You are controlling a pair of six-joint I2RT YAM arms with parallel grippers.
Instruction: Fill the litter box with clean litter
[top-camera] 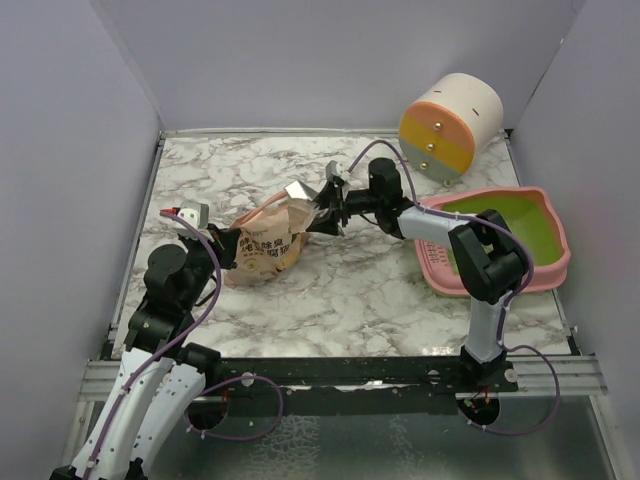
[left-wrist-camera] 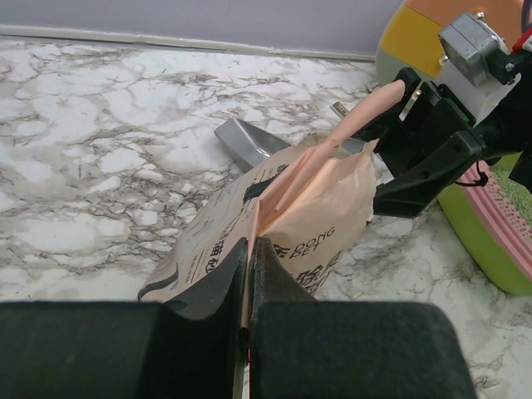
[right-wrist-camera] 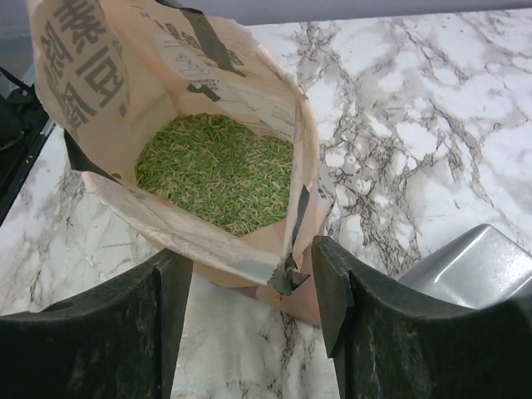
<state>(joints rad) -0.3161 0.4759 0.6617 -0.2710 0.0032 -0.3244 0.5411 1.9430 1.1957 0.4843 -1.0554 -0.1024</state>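
Left end effector (left-wrist-camera: 248,243) clamps paper bag (left-wrist-camera: 320,216); right end effector (right-wrist-camera: 249,253), seemingly parted, straddles its rim, clean litter (right-wrist-camera: 216,170) just beyond; litter box (top-camera: 530,235) part-hidden.

The top camera looks down from high at 6 o'clock, facing 12 across the bench (top-camera: 360,290). Both wrist cameras sit close on the paper bag (top-camera: 268,240), shared by all views.
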